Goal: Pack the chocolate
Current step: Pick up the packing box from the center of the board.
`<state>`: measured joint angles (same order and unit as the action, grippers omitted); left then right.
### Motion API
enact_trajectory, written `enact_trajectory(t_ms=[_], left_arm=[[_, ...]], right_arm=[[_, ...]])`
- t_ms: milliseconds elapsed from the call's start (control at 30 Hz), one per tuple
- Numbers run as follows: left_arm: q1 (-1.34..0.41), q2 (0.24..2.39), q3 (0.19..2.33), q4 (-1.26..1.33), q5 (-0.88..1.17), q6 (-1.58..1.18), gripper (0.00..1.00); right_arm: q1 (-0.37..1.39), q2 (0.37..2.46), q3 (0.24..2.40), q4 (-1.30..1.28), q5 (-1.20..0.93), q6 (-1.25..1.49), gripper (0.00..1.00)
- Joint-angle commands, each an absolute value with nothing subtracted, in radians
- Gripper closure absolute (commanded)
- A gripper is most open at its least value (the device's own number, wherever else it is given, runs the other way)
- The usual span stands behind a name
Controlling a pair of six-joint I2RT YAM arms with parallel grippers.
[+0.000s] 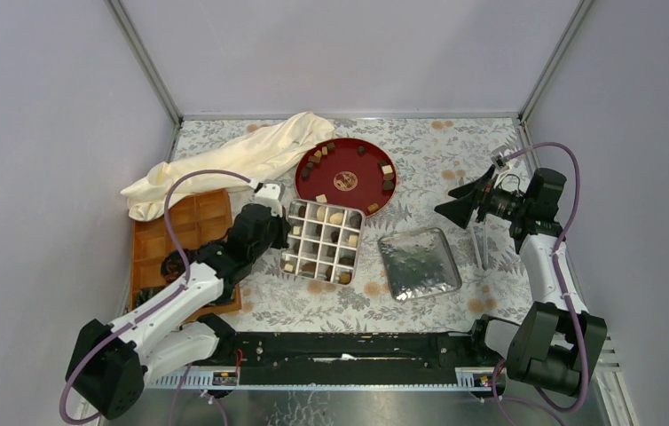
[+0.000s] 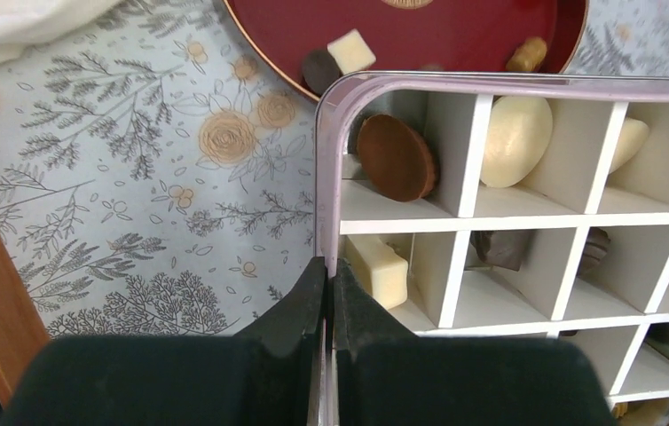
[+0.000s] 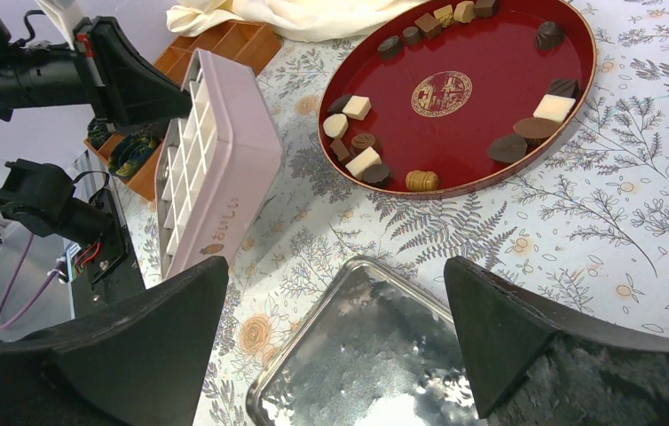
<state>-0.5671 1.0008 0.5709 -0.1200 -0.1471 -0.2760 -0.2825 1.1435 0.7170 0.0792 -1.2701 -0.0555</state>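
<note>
Left gripper (image 2: 329, 266) jaws are clenching the compartment box (image 2: 323, 160) wall, right gripper (image 3: 335, 277) jaws released; box filled, many chocolates (image 3: 362, 162) are sitting on the red plate (image 3: 491, 106).

Bright, even light; foreground perhaps soft.
</note>
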Motion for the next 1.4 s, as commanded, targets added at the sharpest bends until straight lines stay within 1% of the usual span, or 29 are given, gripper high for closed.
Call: enact_trajectory(t_ms=[0, 267, 600, 967, 1133, 1367], left_arm=[[-0.589, 0.9, 0.558, 0.106, -0.262, -0.363, 1.0], [-0.612, 0.76, 0.512, 0.15, -0.406, -0.331, 1.0], [-0.671, 0.72, 0.502, 0.178, -0.462, -0.244, 1.0], [-0.733, 0.651, 0.464, 0.263, -0.446, -0.103, 1.0], [-0.75, 0.63, 0.445, 0.307, -0.403, -0.076, 1.0], [-0.764, 0.617, 0.439, 0.309, -0.405, -0.064, 1.0]], right_arm=[[-0.282, 1.131, 0.753, 0.1, -1.301, -0.055, 0.0], [-0.282, 1.134, 0.753, 0.101, -1.301, -0.055, 0.0], [-0.282, 1.137, 0.75, 0.101, -1.304, -0.056, 0.0], [-0.282, 1.141, 0.75, 0.096, -1.308, -0.066, 0.0], [-0.282, 1.144, 0.752, 0.091, -1.309, -0.072, 0.0], [-0.282, 1.145, 0.755, 0.079, -1.313, -0.082, 0.0]])
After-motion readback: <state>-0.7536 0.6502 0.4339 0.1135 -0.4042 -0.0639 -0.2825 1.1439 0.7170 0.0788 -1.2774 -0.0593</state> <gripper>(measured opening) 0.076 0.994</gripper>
